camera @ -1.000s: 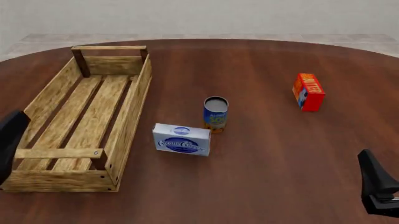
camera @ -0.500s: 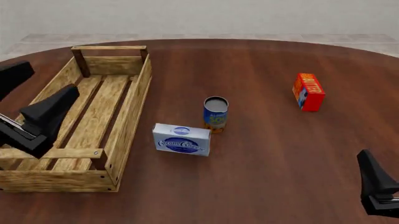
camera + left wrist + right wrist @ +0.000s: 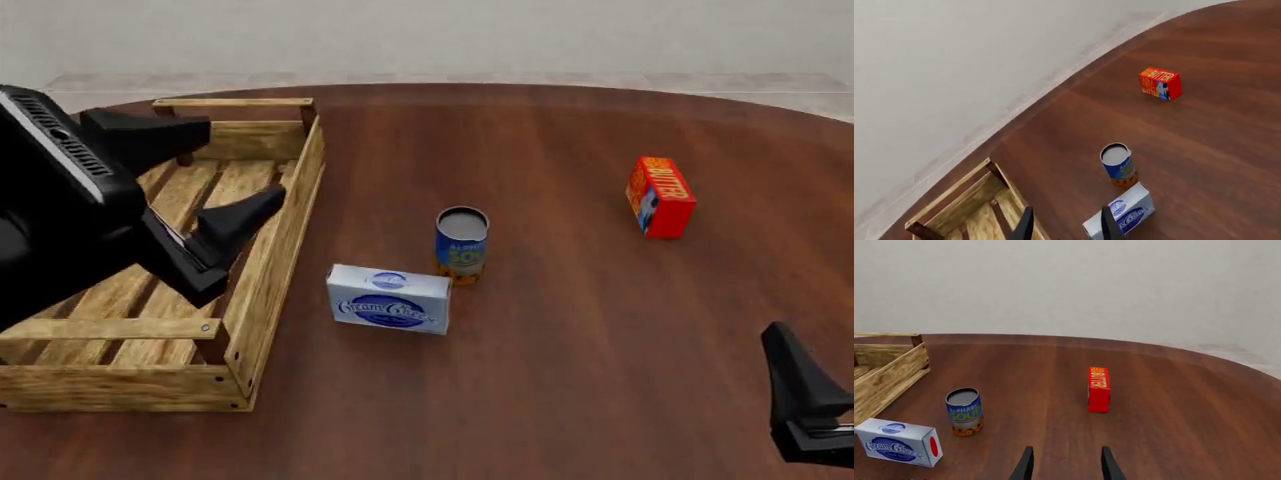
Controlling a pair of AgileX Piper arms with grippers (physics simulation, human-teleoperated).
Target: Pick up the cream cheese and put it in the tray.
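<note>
The cream cheese (image 3: 388, 299) is a pale blue-white box with a dark blue oval logo. It lies on the table just right of the tray (image 3: 276, 255), a large wooden slat crate at the left. My left gripper (image 3: 247, 160) hangs open and empty above the tray's far half, up and to the left of the box. In the left wrist view the cream cheese (image 3: 1124, 215) shows just past one of that gripper's fingertips (image 3: 1108, 225). My right gripper (image 3: 1066, 462) is open and empty at the table's near right, far from the cream cheese (image 3: 897, 442).
A blue-orange soup can (image 3: 462, 244) stands upright right behind the cream cheese, almost touching it. A red-orange butter box (image 3: 661, 197) stands on edge at the far right. The round table's edge curves along the back.
My left arm has swung in from the left edge, up and rightward over the tray. The right gripper and all the objects have stayed put.
</note>
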